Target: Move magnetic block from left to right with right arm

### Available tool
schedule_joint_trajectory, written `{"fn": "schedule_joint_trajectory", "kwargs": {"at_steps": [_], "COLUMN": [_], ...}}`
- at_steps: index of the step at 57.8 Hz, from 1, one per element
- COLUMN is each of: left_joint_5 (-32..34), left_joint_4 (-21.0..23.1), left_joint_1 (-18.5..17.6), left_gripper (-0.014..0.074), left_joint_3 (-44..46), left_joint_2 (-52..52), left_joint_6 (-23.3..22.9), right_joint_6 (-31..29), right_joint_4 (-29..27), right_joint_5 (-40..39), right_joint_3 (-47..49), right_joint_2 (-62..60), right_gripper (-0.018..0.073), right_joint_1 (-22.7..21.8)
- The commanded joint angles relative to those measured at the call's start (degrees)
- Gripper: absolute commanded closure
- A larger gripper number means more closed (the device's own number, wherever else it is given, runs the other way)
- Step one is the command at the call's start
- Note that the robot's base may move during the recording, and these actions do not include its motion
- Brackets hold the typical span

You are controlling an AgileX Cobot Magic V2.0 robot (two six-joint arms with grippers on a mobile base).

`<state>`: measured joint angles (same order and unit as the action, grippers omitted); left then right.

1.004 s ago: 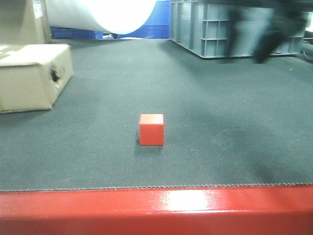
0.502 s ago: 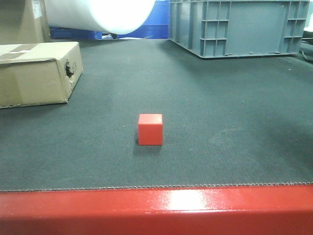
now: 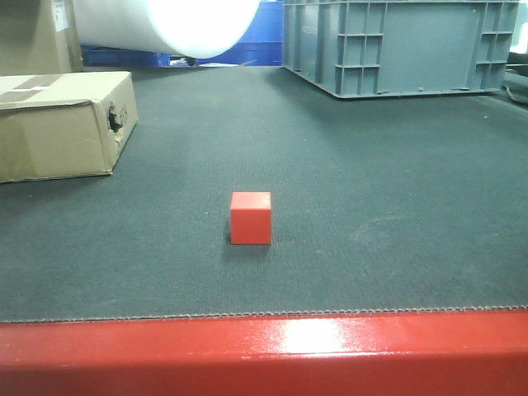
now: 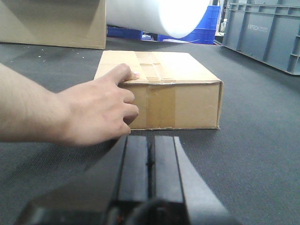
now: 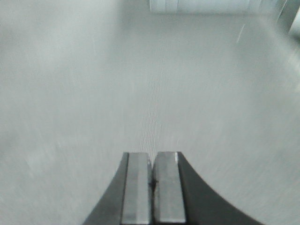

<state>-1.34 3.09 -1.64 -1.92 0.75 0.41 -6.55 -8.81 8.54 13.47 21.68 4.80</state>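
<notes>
Small solid red cube, the magnetic block point(image 3: 251, 218): plain matte faces, sharp edges, uniform colour, no markings. Sits flat and upright on the dark grey woven mat, one face squarely toward the front-facing camera, top face visible as a slightly lighter strip. Position: near the middle of the mat, slightly left of centre, toward the near edge. Stands alone; nothing touches it. Not seen in either wrist view.

Cardboard box point(image 4: 159, 91): lies flat on the mat straight ahead of the left jaws, taped along the top.
Grey crate point(image 3: 396, 45): far right.
White roll point(image 3: 165, 23): far left, behind the box.
Dark mat point(image 3: 371, 165): under everything.
Red table edge point(image 3: 264, 355): nearest.
</notes>
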Motion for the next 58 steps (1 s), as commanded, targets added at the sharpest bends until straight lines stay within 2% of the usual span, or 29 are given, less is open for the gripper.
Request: {"fn": "schedule_joint_trajectory", "kwargs": {"at_steps": [1, 10, 33, 39, 45, 58], "left_joint_5": [4.6, 4.6, 4.6, 4.6, 4.6, 4.6], "left_joint_4": [0.1, 0.1, 0.1, 0.1, 0.1, 0.1], "left_joint_1": [0.1, 0.1, 0.1, 0.1, 0.1, 0.1], "left_gripper": [0.0722, 0.0722, 0.0722, 0.0722, 0.0722, 0.0722], "left_joint_3": [-0.4, -0.4, -0.4, -0.4, -0.4, -0.4], "left_joint_2": [0.5, 0.5, 0.5, 0.5, 0.5, 0.5], "left_joint_6": [-0.4, -0.4, -0.4, -0.4, -0.4, -0.4], "right_joint_6": [-0.5, -0.5, -0.5, 1.2, 5.6, 6.0], "right_joint_4": [-0.3, -0.3, 0.5, 4.0, 4.5, 6.3], "right_joint_5": [-5.0, -5.1, -5.7, -8.5, -9.1, -9.4], "right_joint_3": [0.3, 0.1, -0.2, -2.2, -4.9, -12.3], "right_joint_2": [-5.3, -10.4, -10.7, -12.2, -15.6, -23.7], "right_gripper": [0.0502, 0.0502, 0.0502, 0.0502, 0.0502, 0.0502], "right_joint_1": [-0.1, -0.1, -0.1, -1.0, -3.0, -4.2]}}
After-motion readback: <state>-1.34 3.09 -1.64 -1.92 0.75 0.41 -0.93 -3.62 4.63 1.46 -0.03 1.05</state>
